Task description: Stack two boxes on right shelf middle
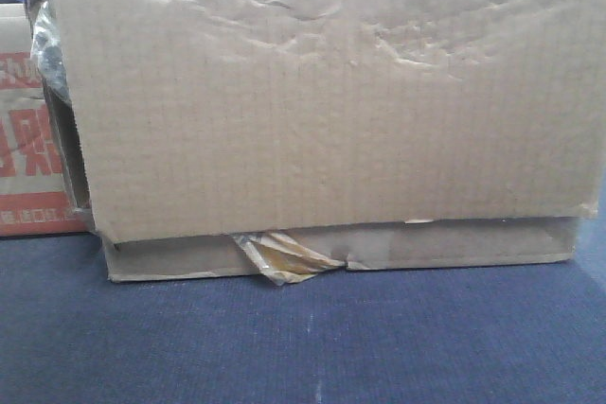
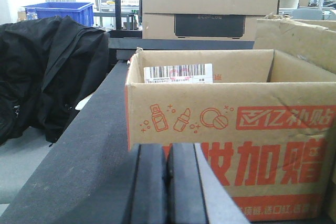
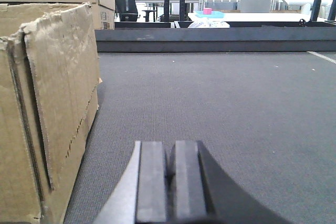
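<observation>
Grey carpet-like matting (image 3: 236, 108) covers the surface under both arms. On the right gripper (image 3: 169, 182) the two dark pads are pressed together with nothing between them. A creased brown cardboard wall (image 3: 47, 103) stands on the matting to its left, ahead of the fingertips and apart from them; which of the two boxes it belongs to cannot be told. The left gripper (image 2: 168, 182) is likewise closed on nothing and points at an open red-printed carton (image 2: 231, 129) just ahead, with a black jacket (image 2: 47, 72) off to the left. From the front, a wide cardboard flap hangs over the face of a box (image 1: 454, 243), with torn yellowish tape (image 1: 284, 257) hanging at the flap's lower edge.
</observation>
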Robot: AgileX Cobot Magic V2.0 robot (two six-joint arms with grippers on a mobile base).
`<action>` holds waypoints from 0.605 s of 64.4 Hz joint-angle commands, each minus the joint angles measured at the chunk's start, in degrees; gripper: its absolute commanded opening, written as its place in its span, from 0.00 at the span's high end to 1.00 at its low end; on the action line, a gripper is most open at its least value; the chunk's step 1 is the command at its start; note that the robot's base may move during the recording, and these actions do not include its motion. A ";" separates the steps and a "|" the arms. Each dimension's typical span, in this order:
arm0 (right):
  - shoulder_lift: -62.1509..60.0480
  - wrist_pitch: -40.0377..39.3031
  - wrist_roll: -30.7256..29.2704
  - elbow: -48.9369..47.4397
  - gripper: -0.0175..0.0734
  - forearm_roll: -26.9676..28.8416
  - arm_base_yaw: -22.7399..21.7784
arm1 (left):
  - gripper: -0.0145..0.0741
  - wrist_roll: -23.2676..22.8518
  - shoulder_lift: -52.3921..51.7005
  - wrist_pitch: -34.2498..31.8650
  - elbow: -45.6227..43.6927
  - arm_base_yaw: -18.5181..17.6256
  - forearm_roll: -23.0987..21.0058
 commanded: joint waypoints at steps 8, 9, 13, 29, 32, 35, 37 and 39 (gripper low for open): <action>-0.22 -1.13 -0.04 -0.03 0.99 -0.37 -0.10 | 0.96 0.07 -0.21 -0.80 -0.12 0.18 -0.38; -0.22 -1.13 -0.04 -0.03 0.99 -0.37 -0.10 | 0.96 0.07 -0.21 -0.80 -0.12 0.18 -0.38; -0.22 -1.13 -0.04 -0.03 0.99 -0.37 -0.10 | 0.96 0.07 -0.21 -0.80 -0.12 0.18 -0.38; -0.22 -1.13 -0.04 -0.03 0.99 -0.37 -0.10 | 0.96 0.07 -0.21 -2.25 -0.12 0.18 1.23; -0.22 -1.13 -0.04 -0.03 0.99 -0.37 -0.10 | 0.96 0.07 -0.21 -2.41 -0.12 0.18 1.23; -0.22 -1.13 -0.04 -0.03 0.99 -0.37 -0.10 | 0.96 0.07 -0.21 -3.29 -0.12 0.18 1.23; -0.22 -1.13 -0.04 -0.03 0.99 -0.37 -0.10 | 0.96 0.07 -0.21 -3.63 -0.12 0.18 1.23; -0.22 -1.27 -0.04 -0.03 0.99 -0.37 -0.10 | 0.96 0.07 -0.21 -4.19 -0.12 0.18 1.23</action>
